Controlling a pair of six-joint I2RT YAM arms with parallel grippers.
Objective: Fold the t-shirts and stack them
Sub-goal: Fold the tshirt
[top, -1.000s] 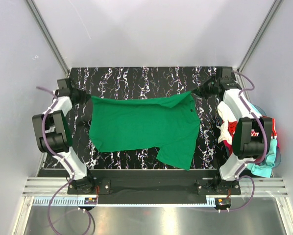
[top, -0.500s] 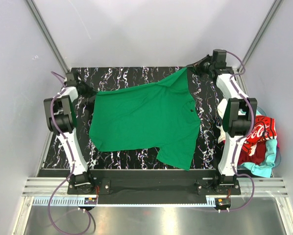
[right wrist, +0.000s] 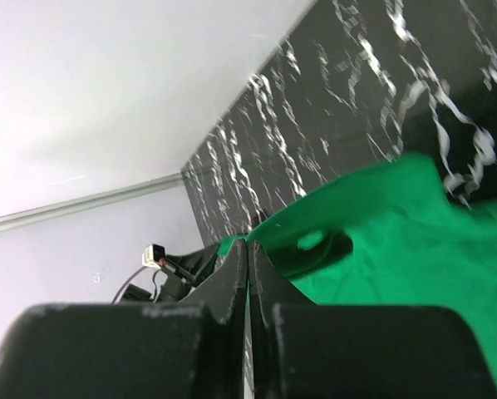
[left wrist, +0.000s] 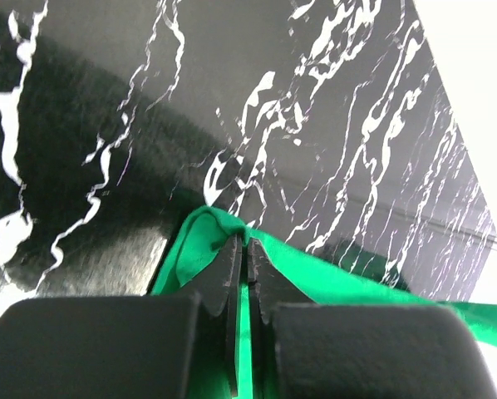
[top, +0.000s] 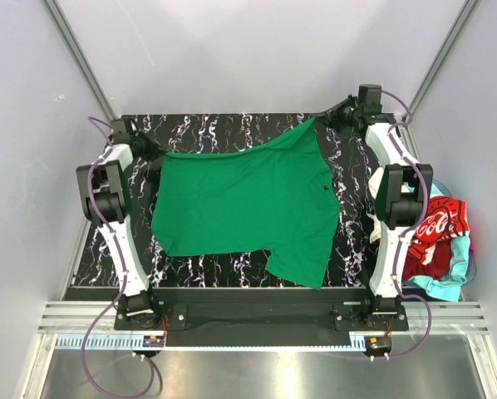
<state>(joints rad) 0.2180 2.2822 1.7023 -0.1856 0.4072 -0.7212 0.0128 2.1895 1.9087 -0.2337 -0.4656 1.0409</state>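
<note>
A plain bright green t-shirt lies spread across the black marbled table. My left gripper is at the far left, shut on the shirt's far left corner; the left wrist view shows green cloth pinched between the closed jaws of that gripper. At the far right my right gripper is shut on the far right corner, which is lifted off the table. In the right wrist view the green cloth hangs from this gripper. The shirt's near part rests flat.
A heap of other t-shirts sits off the table's right edge, with the red Coca-Cola one on top and a turquoise one below. Grey walls and metal frame posts enclose the far side. The arm bases stand on the near rail.
Both arms have stretched toward the far corners, drawing the shirt's far edge back. The right corner went furthest back. The right arm now covers less of the heap.
</note>
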